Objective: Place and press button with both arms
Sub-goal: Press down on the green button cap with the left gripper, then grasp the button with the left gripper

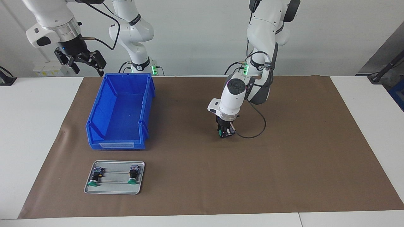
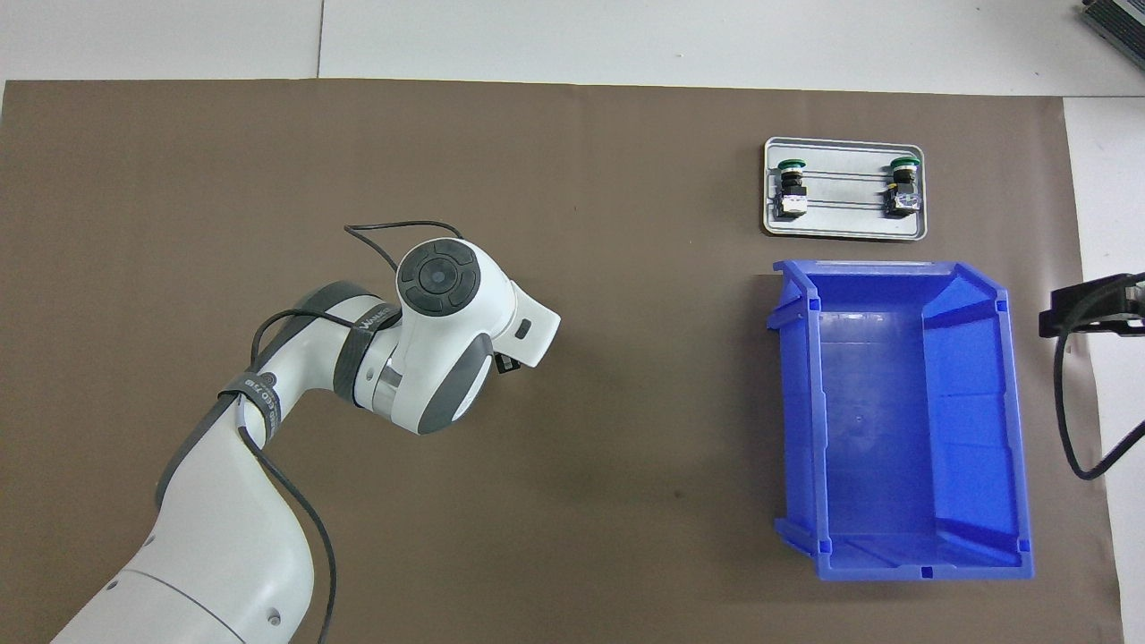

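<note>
My left gripper [image 1: 225, 133] is low over the middle of the brown mat, pointing down, shut on a button [image 1: 221, 133] whose green cap shows beside the fingers. In the overhead view the left wrist hides the button, and only a black bit of the gripper [image 2: 507, 364] shows. My right gripper [image 1: 80, 61] is open and empty, raised beside the blue bin at the right arm's end, and it shows at the edge of the overhead view [image 2: 1091, 307]. Two more green-capped buttons [image 1: 93, 177] [image 1: 133, 175] lie on a grey tray [image 1: 114, 186].
An empty blue bin [image 1: 117, 145] stands on the mat at the right arm's end, nearer to the robots than the grey tray [image 2: 845, 228]. A black cable [image 1: 257, 130] loops from the left wrist. The brown mat [image 1: 284, 173] covers most of the table.
</note>
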Available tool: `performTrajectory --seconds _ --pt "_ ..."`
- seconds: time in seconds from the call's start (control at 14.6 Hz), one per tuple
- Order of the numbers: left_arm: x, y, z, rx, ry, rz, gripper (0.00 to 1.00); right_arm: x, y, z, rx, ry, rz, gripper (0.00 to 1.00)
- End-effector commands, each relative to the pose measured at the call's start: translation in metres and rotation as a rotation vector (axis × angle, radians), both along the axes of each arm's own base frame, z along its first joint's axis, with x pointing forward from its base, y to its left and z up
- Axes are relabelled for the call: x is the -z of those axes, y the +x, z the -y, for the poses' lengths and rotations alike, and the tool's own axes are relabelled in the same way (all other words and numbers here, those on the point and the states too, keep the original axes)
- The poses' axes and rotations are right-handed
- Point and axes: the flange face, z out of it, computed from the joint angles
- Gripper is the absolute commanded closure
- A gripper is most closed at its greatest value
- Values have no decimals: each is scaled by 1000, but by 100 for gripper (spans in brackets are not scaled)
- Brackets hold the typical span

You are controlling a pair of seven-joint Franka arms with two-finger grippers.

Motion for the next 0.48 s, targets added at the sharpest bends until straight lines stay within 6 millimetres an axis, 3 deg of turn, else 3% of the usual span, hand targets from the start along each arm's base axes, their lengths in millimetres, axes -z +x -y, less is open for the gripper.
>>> performTrajectory --seconds 0.0,0.21,0.41 --pt "-10 5 4 -9 4 24 100 -4 -4 1 -9 20 -1 0" --pt "-29 13 -7 -22 -8 49 100 -4 -4 1 -9 20 -2 0" --pt "-63 26 -50 -9 0 30 100 -2 -4 2 -8 22 -4 0"
